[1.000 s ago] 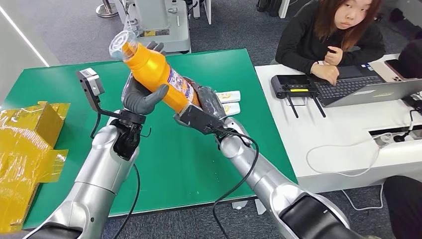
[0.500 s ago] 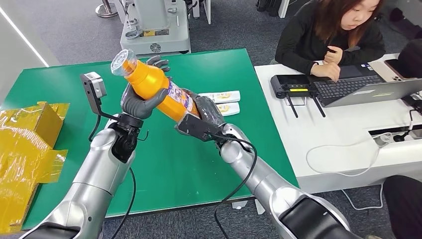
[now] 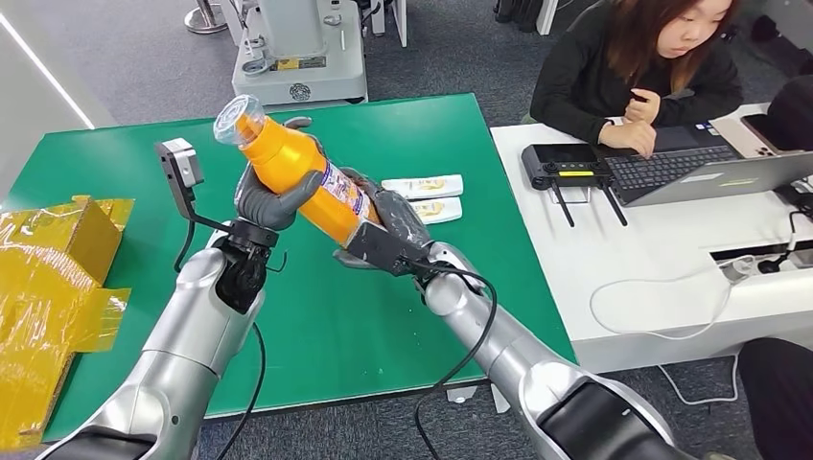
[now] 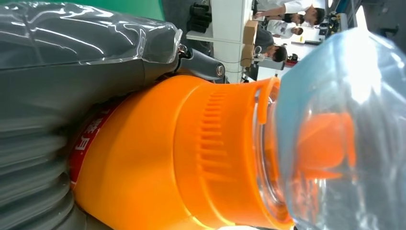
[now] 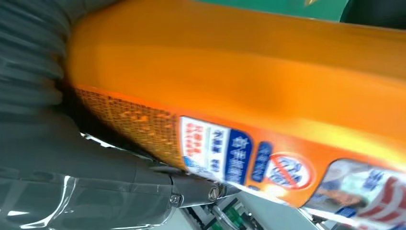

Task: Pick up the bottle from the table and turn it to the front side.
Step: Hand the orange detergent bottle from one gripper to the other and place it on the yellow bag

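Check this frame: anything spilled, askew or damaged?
No spill or damage visible. The orange bottle is tilted in mid-air, clear cap up and away from the robot, but that's the left hand and right hand gripping it. Two small tubes lie flat on the green table.

I have both arms raised and bent inward. My left robot hand point(image 3: 273, 192) wraps its fingers closed, thumb forward. My right robot hand point(image 3: 388, 225) clasps from below.
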`<move>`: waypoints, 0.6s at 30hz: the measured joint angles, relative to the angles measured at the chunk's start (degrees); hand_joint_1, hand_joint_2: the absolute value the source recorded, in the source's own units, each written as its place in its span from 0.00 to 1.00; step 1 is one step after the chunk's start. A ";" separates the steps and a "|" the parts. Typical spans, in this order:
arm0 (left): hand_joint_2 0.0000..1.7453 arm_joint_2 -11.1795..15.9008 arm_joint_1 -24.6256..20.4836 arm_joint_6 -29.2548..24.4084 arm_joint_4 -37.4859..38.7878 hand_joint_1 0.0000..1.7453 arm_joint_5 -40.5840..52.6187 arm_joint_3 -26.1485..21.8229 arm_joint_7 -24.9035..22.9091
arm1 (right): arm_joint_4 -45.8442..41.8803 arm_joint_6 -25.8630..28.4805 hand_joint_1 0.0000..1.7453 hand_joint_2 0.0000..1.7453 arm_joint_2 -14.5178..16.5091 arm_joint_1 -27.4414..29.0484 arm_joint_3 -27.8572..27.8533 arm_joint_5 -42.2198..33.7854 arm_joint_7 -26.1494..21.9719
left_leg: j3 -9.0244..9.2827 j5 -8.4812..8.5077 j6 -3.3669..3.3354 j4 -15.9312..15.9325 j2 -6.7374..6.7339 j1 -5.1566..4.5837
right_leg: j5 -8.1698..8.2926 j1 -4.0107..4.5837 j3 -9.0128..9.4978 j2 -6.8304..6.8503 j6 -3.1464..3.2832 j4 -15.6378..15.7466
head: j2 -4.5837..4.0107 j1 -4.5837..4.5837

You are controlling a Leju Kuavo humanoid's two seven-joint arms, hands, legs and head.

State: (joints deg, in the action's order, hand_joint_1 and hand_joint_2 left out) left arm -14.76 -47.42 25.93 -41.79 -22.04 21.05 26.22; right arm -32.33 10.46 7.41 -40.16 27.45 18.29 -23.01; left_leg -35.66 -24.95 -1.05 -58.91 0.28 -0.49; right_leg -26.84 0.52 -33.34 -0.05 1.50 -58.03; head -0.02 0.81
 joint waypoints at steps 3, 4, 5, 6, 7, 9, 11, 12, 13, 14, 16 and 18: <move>1.00 0.44 0.04 -0.56 0.00 1.00 1.10 0.01 0.83 | -0.79 -0.56 0.00 1.00 -0.59 1.10 0.00 -2.18 -1.16 | 0.00 0.00 0.00 0.00 -0.01 0.00 | 0.00 0.00 0.00 -0.01 0.00 0.00 | 0.00 0.00; 1.00 0.69 0.03 -1.07 0.00 1.00 1.98 0.02 1.11 | -1.10 -0.74 0.00 1.00 -0.82 1.54 -0.01 -2.90 -1.51 | 0.00 0.00 0.00 0.00 -0.01 0.00 | 0.00 0.00 0.00 -0.01 0.00 0.00 | 0.00 0.00; 1.00 1.03 0.00 -1.71 0.00 1.00 3.18 0.09 1.44 | -1.44 -0.90 0.00 1.00 -1.06 2.06 -0.07 -3.64 -1.92 | 0.00 0.00 0.00 0.00 -0.01 0.00 | 0.00 0.00 0.00 -0.01 0.00 0.00 | 0.00 0.01; 1.00 1.52 -0.04 -2.34 0.01 1.00 4.49 0.21 1.84 | -1.87 -0.97 0.00 1.00 -1.33 2.69 -0.18 -4.37 -2.38 | 0.00 0.00 0.00 0.01 -0.02 0.00 | 0.00 0.00 0.00 -0.02 0.00 0.00 | 0.00 0.01; 1.00 2.18 -0.11 -3.02 0.03 1.00 5.94 0.33 2.31 | -2.36 -1.03 0.00 1.00 -1.66 3.40 -0.31 -5.05 -2.88 | 0.00 0.00 0.00 0.01 -0.03 0.00 | 0.00 0.00 0.00 -0.03 0.00 0.00 | 0.00 0.01; 1.00 3.80 -0.38 -4.61 0.12 1.00 9.39 0.63 3.52 | -3.50 -1.06 0.00 1.00 -2.39 5.14 -0.60 -6.20 -3.96 | 0.00 0.00 0.00 0.01 -0.05 0.01 | 0.00 0.01 -0.01 -0.05 0.00 0.00 | 0.00 0.01; 1.00 5.66 -0.96 -6.46 0.28 1.00 13.66 0.89 4.94 | -4.75 -1.10 0.00 1.00 -3.16 7.12 -0.75 -7.24 -5.08 | 0.00 0.00 0.00 0.01 -0.05 0.01 | 0.00 0.01 -0.02 -0.05 0.01 -0.01 | 0.00 0.01; 1.00 6.59 -1.35 -7.35 0.36 1.00 15.87 1.00 5.58 | -5.33 -1.17 0.00 1.00 -3.54 8.08 -0.78 -7.71 -5.56 | 0.00 0.00 0.00 0.01 -0.05 0.02 | 0.00 0.02 -0.02 -0.05 0.01 -0.01 | 0.00 0.00; 1.00 7.56 -1.79 -8.28 0.43 1.00 18.05 1.10 6.15 | -5.92 -1.31 0.00 1.00 -3.93 8.99 -0.79 -8.19 -6.02 | 0.00 0.00 0.01 0.02 -0.05 0.02 | 0.00 0.02 -0.03 -0.06 0.01 -0.02 | 0.00 0.00; 1.00 8.48 -2.27 -9.24 0.46 1.00 20.20 1.21 6.55 | -6.47 -1.49 0.00 1.00 -4.32 9.84 -0.79 -8.67 -6.41 | 0.00 0.00 0.01 0.02 -0.06 0.02 | -0.01 0.02 -0.03 -0.06 0.01 -0.02 | 0.00 0.00; 1.00 10.32 -3.47 -10.78 0.55 1.00 24.54 1.52 6.86 | -7.86 -1.82 0.00 1.00 -5.06 11.56 -0.80 -9.56 -7.03 | 0.00 0.00 0.01 0.02 -0.06 0.02 | -0.01 0.02 -0.03 -0.06 0.01 -0.02 | 0.00 0.01; 1.00 12.29 -5.17 -11.45 0.89 1.00 28.31 1.75 6.88 | -9.82 -1.83 0.00 1.00 -5.76 13.59 -0.81 -10.30 -7.45 | 0.00 0.00 0.01 0.03 -0.06 0.03 | -0.01 0.03 -0.04 -0.07 0.02 -0.03 | 0.00 0.01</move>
State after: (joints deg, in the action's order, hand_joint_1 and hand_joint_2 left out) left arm -2.47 -52.59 14.48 -40.91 6.27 22.80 33.09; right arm -42.15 8.63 1.64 -26.57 26.64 8.00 -30.46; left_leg -35.66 -24.95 -1.04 -58.89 0.21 -0.46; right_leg -26.85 0.55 -33.38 -0.12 1.52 -58.05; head -0.02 0.82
